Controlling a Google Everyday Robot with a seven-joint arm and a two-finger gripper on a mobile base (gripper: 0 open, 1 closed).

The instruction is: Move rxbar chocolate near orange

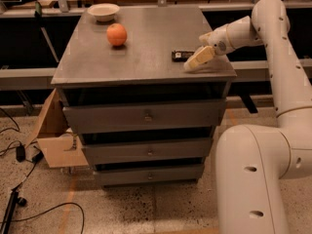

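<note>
The rxbar chocolate (181, 56) is a slim, flat, dark bar with small pale markings. It lies lengthwise across the right part of the bench (146, 43), right of the frame's centre and close to the front edge. The orange (117, 34) sits well apart from it, toward the upper left of the frame. It is round, smooth-skinned and bright, and casts a small shadow. Behind it, near the bench's far left corner, stands a shallow white bowl (103, 11). The tool (191, 64) is cream-coloured and slants down to the left, with its tip just beside the bar's right end. It is spread, but I cannot tell whether it touches the wrapper. The white arm (273, 43) is glossy and rounded, with small dark holes, and fills the right side of the frame. The bench top is dull grey metal with a faint sheen, above three grey drawers (146, 116) with small central pulls. At the lower left an open cardboard box (53, 140) leans against the cabinet, and black cables (19, 155) trail over the speckled floor (146, 208).
</note>
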